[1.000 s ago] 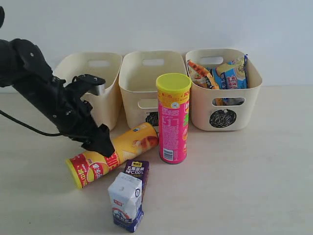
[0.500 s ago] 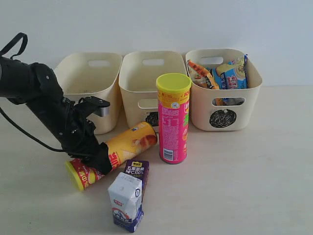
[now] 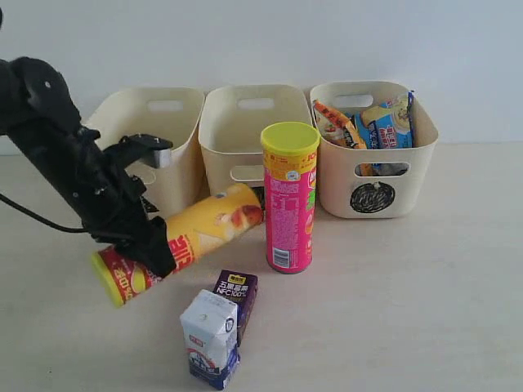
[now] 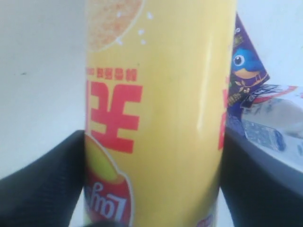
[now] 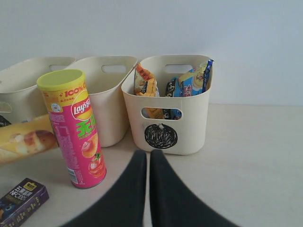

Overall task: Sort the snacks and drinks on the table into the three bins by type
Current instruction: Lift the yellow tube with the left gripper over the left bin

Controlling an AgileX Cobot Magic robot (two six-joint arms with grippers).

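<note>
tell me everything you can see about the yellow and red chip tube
The yellow chip tube is a long glossy cylinder, cardboard by the look, with a red band and red lettering near its yellow-lidded end and a chip picture toward the other. It is held tilted, lidded end low, other end raised toward the middle bin. The left gripper is shut on it by the red band, a black finger on each side. Whether its low end clears the table is unclear.

Yellow-and-red tube [image 3: 204,229] — now aloft
</note>
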